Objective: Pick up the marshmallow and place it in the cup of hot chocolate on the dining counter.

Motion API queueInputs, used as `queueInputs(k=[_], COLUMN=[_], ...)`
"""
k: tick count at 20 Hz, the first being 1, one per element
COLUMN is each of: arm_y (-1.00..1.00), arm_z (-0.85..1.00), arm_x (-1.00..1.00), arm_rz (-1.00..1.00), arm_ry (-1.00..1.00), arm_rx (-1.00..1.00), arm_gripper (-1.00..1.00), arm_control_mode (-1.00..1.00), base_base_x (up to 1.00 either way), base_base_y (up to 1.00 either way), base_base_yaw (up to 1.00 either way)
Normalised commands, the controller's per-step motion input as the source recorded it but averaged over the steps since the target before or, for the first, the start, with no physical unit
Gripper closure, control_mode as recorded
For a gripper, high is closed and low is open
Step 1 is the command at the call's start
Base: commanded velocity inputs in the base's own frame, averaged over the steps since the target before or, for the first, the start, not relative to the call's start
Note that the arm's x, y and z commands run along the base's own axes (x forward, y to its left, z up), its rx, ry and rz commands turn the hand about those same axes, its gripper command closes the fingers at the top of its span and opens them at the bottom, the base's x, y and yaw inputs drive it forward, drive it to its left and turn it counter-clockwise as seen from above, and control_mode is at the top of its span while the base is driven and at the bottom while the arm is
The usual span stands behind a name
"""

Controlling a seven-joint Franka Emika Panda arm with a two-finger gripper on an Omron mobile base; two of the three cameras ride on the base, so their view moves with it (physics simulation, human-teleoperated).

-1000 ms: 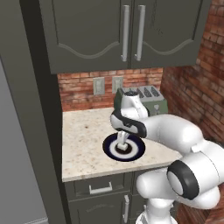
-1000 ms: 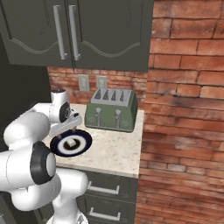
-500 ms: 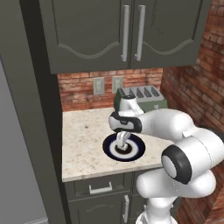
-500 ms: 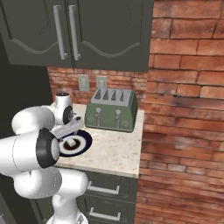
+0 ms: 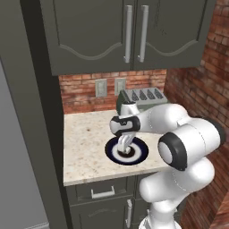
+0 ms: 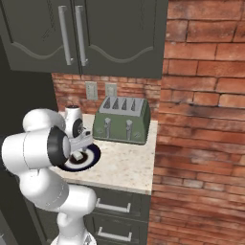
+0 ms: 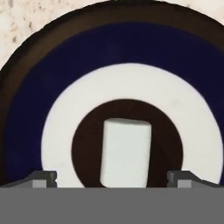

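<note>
The marshmallow, a small white block, lies in the dark centre of a round dark-blue-and-white plate. My gripper hangs straight over it, open, with one fingertip on each side of the block and a gap to both. From the base, the gripper points down into the plate on a short speckled cabinet counter. From the other side, the plate shows under the hand. The cup of hot chocolate and the dining counter are out of view.
A green toaster stands against the brick back wall behind the plate. Dark upper cabinets hang above the counter. A brick wall closes off the right side. Drawers sit below the counter.
The hand has come down a little toward the plate and the arm's elbow has swung forward. The jaws have stayed open and the marshmallow has not moved.
</note>
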Motion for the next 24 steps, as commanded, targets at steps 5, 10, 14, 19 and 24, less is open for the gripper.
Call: queueInputs(k=[5,10,14,19,24], arm_y=[0.06,0.02,0.0,0.0,0.0], arm_z=[-0.28,-0.26,-0.28,-0.03,-0.08], arm_x=[0.21,0.11,0.01,0.0,0.0], arm_rz=[0.0,0.0,0.0,0.01,0.0], arm_ry=[0.06,0.05,0.0,0.01,0.0], arm_rx=[0.0,0.0,0.0,0.0,0.0], arm_gripper=[-1.0,-1.0,-1.0,1.0,1.0], arm_control_mode=[-1.0,-1.0,-1.0,-1.0,-1.0], base_base_x=[0.0,0.0,0.0,0.0,0.0], base_base_y=[0.0,0.0,0.0,0.0,0.0], base_base_yaw=[0.0,0.0,0.0,0.0,0.0])
